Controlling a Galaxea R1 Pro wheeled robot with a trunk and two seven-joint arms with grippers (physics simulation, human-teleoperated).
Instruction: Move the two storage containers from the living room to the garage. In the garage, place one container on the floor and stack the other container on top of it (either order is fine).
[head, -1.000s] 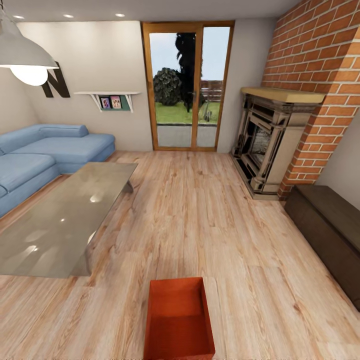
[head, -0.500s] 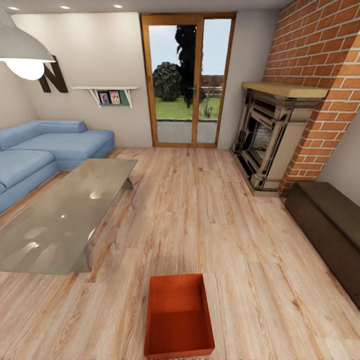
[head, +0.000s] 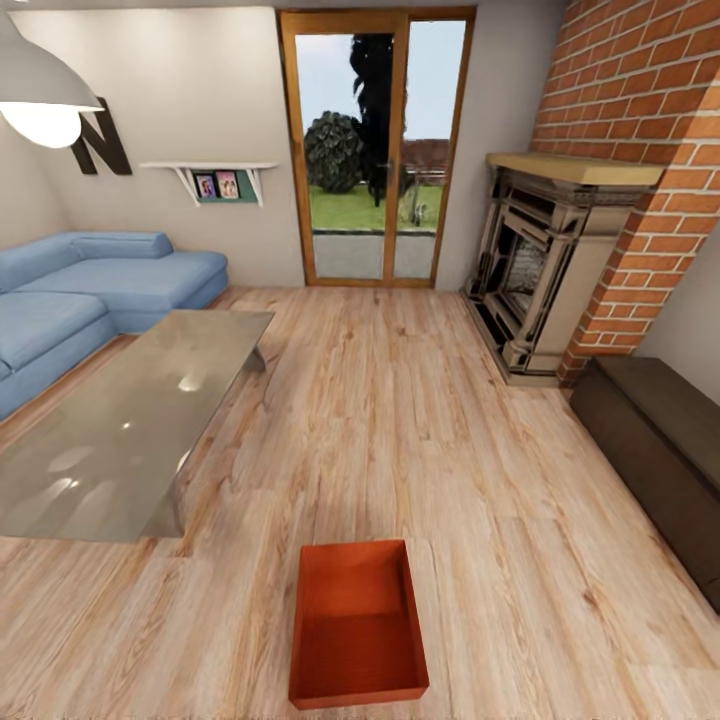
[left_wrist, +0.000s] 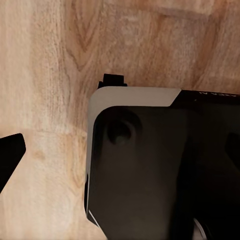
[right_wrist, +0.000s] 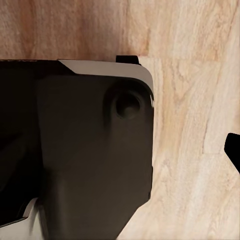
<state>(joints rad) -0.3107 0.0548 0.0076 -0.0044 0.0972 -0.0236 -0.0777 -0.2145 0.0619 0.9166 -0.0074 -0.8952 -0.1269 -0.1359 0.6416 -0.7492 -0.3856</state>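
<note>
One orange-red storage container (head: 358, 622) stands open-topped and empty on the light wood plank floor of the living room, low in the middle of the head view, just in front of me. In the left wrist view, one dark fingertip (left_wrist: 9, 159) of my left gripper (left_wrist: 120, 155) shows at the picture's edge, over wood planks. My right gripper (right_wrist: 120, 150) shows a dark fingertip (right_wrist: 233, 150) at the opposite edge. Both grippers look spread wide and hold nothing. My own black and white base (left_wrist: 150, 165) lies beneath both wrist cameras.
A glass-topped table (head: 120, 420) and a blue sofa (head: 90, 300) stand at the left. At the right are the brick fireplace (head: 550, 270) and a dark low bench (head: 660, 450). Glazed wooden patio doors (head: 375, 150) are straight ahead. A lamp (head: 40, 95) hangs at the upper left.
The whole head view has shifted a little, so the camera has moved. The container now shows whole, its near edge inside the picture. Nothing was taken hold of.
</note>
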